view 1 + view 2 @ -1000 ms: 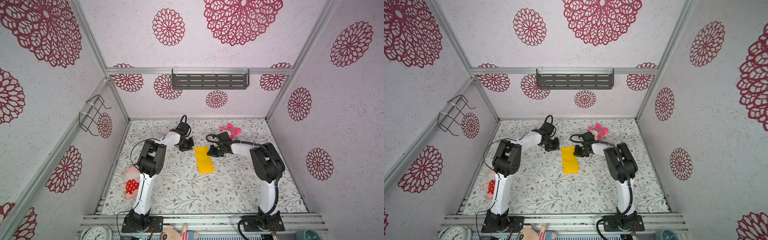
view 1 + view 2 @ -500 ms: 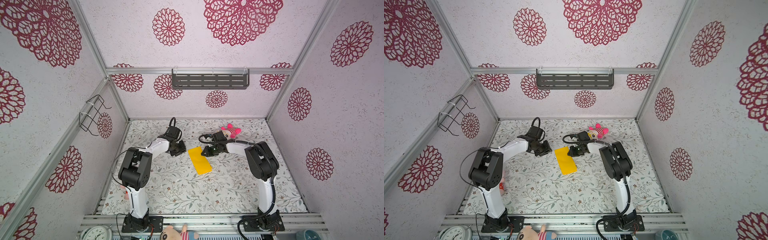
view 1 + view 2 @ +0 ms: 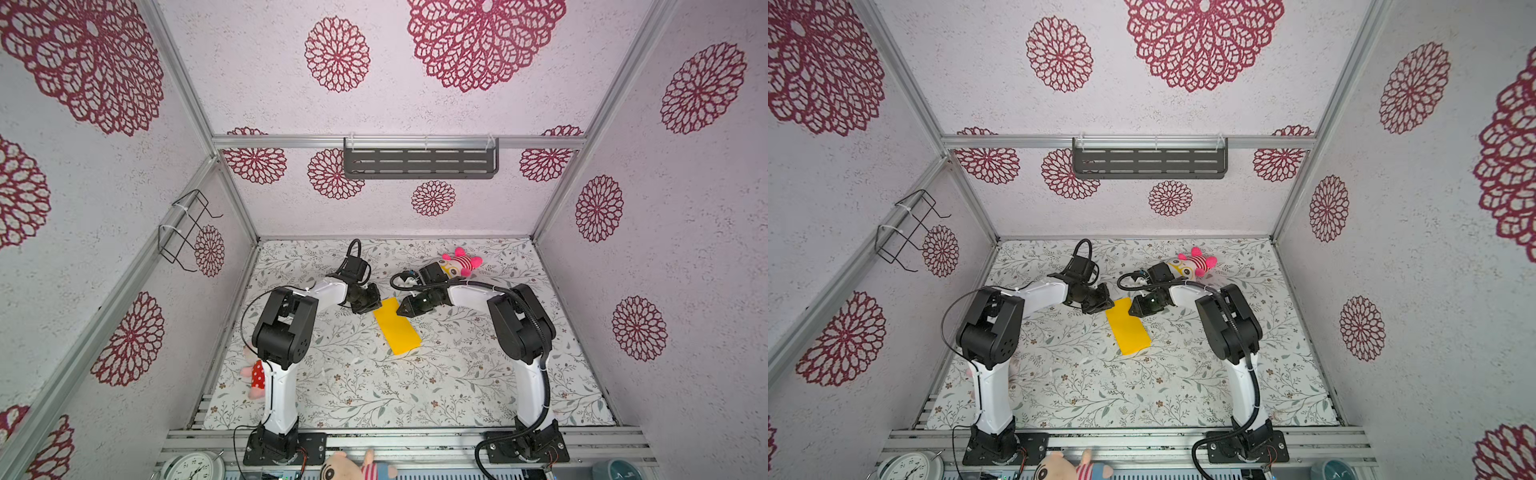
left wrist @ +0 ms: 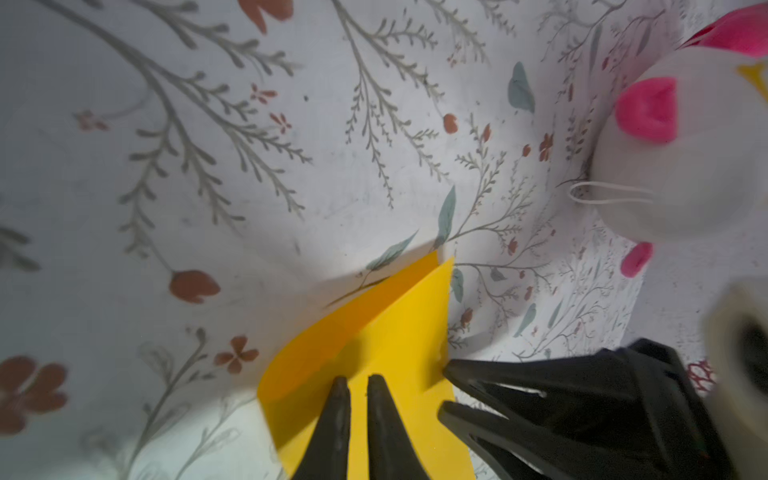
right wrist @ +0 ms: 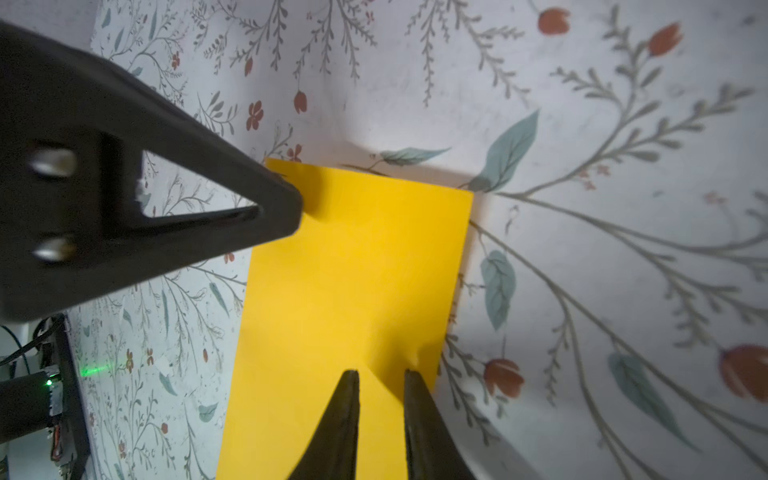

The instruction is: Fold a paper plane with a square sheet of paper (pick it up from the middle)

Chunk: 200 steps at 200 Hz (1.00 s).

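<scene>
On the paper [image 3: 397, 328], both arms' fingers [image 4: 338, 399] [image 5: 345, 399] rest ajar.

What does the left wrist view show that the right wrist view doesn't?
Only the left wrist view: the pink-and-white plush toy and the paper with two layers showing at a corner. Only the right wrist view: the left gripper side-on at a corner of the paper, and a small green light. Both: the paper on the floral mat, with the left gripper and the right gripper at it.
</scene>
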{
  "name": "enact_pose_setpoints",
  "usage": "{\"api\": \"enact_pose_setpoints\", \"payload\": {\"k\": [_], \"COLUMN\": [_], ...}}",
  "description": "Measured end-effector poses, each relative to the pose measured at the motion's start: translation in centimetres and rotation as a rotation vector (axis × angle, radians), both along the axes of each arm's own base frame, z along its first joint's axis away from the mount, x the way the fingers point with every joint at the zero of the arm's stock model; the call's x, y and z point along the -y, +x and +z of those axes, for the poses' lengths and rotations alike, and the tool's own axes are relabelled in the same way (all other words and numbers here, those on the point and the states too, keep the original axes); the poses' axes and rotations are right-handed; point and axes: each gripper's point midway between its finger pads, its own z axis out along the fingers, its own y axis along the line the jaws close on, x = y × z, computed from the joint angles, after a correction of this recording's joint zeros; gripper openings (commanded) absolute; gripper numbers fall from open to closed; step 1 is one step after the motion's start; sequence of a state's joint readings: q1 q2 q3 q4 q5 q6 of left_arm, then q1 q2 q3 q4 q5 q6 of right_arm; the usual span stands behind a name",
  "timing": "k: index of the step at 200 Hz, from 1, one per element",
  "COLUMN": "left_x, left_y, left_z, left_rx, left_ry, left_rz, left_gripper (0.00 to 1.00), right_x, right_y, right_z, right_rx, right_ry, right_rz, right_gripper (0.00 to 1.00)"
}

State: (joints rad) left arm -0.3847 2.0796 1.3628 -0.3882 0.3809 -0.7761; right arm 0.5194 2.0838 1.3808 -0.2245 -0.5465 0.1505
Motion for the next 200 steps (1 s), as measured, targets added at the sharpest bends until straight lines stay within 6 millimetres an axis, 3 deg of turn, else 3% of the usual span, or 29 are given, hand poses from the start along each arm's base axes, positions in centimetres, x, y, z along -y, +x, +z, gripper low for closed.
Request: {"api": "enact_pose_setpoints", "payload": {"k": [50, 86, 104, 156, 200], "left_x": [-0.2, -0.6, -0.7, -1.5, -2.1], "left_y": [-0.6, -0.5, -0.5, -1.6, -3.0], "left_z": [-0.7, -1.0, -1.0, -0.9, -0.9], "left_rx": [-0.027, -0.022, -0.016, -0.023, -0.051], "left_ry": [0.018, 0.043, 0.042, 0.062, 0.066], "left_rz": [-0.002, 0.01, 0.012, 0.03, 0.043], "left_gripper": [0.09, 0.08, 0.08, 0.08, 0.09], "right_x": [-0.4, -1.6, -1.5, -0.2, 2.1], "right_y": [-3.6, -8.3, -9.6, -9.3, -6.7], "right_z": [2.1, 0.3, -0.6, -1.1, -1.2], "right_rx": [-0.048, -0.156, -0.197, -0.191, -0.115], "right_ry": [0.005, -0.024, -0.05, -0.127, -0.211], "right_rz": [-0.108, -0.142, -0.154, -0.188, -0.248], "right_gripper": [0.25, 0.25, 0.26, 0.29, 0.29]}}
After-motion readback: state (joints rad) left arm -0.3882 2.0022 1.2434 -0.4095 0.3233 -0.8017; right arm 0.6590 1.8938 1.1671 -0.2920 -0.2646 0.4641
